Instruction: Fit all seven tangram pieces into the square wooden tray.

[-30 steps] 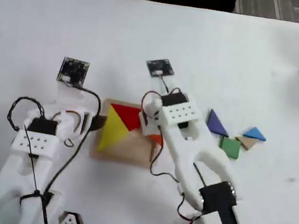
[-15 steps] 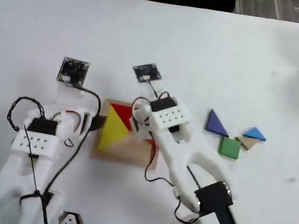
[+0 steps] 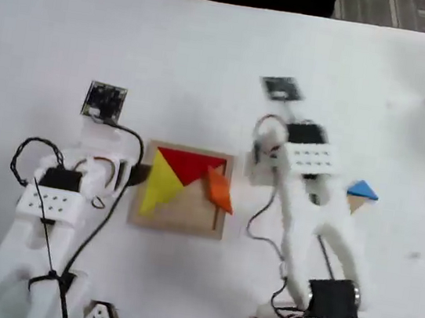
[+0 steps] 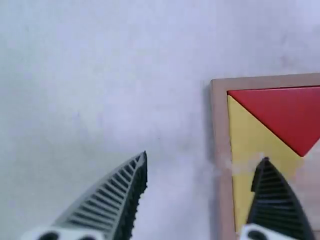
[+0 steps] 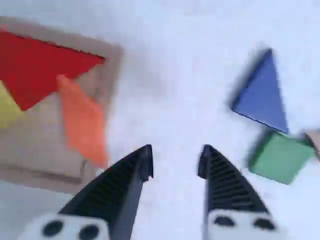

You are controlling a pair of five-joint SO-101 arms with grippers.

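Left gripper (image 4: 204, 165), jaws apart, straddles an edge of the tray (image 3: 189, 216); right gripper (image 5: 176, 152), apart and empty, hangs beside it, near its seemingly tilted orange piece (image 3: 220, 189).

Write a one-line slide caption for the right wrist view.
Open right gripper over the table, between the wooden tray with red triangle and orange piece and the blue triangle and green square.

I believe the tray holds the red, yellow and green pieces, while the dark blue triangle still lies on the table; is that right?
Not quite: the third one in the tray is the orange piece, not green. The right wrist view shows the green square out on the table beside the dark blue triangle. The rest holds.
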